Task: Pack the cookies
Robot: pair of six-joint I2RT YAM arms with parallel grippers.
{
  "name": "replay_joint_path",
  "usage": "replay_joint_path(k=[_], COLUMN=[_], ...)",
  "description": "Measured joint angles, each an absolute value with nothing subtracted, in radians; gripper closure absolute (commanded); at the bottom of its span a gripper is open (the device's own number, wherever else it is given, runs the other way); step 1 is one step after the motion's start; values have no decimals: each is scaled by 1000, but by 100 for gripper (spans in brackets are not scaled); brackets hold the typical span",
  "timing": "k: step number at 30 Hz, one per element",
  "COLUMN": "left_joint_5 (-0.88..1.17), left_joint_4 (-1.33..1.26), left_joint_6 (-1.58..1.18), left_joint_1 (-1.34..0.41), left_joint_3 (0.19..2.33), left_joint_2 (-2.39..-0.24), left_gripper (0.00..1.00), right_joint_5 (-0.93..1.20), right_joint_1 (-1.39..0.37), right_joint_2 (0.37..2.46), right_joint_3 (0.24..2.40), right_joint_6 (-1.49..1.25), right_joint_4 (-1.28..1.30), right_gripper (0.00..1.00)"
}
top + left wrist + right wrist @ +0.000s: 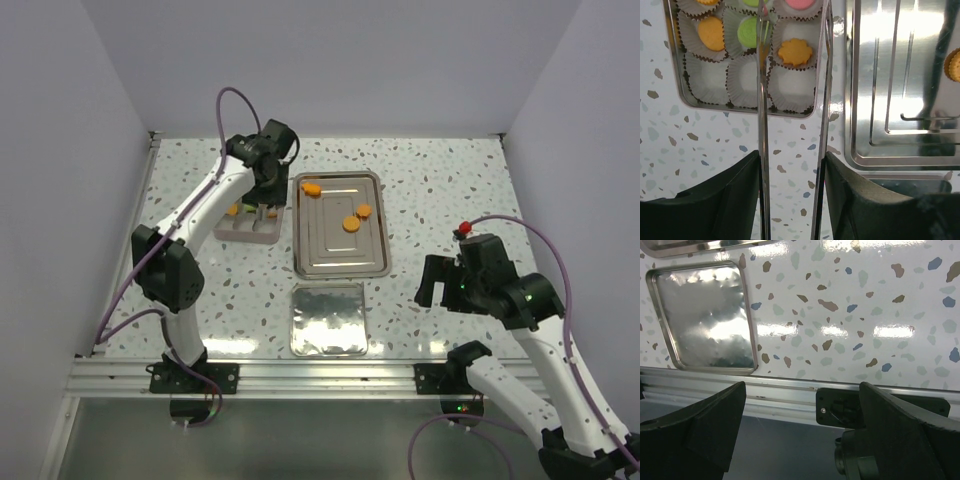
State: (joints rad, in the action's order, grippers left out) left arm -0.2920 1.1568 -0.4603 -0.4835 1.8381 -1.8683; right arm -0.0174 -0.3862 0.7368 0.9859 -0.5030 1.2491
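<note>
My left gripper (792,160) is part open around metal tongs (761,125), whose two arms stand apart over the cookie box (685,97). An orange cookie (795,52) lies in a paper cup between the tong arms. Other cups hold an orange cookie (711,33), a green one (749,31) and a pink one (799,4); the near cups are empty. In the top view the left gripper (265,200) hovers over the box (250,228). Three orange cookies (312,188) (364,210) (351,224) lie on the steel tray (340,262). My right gripper (440,282) is open and empty.
A shiny square lid (328,318) lies near the table's front edge, also in the right wrist view (702,317). The aluminium rail (790,390) runs along the front edge under the right gripper (802,395). White walls close the left, back and right.
</note>
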Motion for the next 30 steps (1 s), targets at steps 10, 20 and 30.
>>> replay_joint_path(k=[10,20,30], left_joint_5=[-274,-261,-254], left_joint_4=[1191,1192,1166], left_joint_6=[-471,-536,-621], left_joint_1=[-484,-577,-781], left_joint_3=[1857,1834,1743], left_joint_2=[-1817,-1705,-1705], left_gripper=[44,45,45], right_joint_5=[-4,21,45], right_joint_1=[-386,-386,-386], right_joint_2=[752,676,596], right_joint_3=[967,942,918], right_joint_6=[-509,-542,-575], right_joint_4=[1234,1248,1298], right_gripper=[2,2,2])
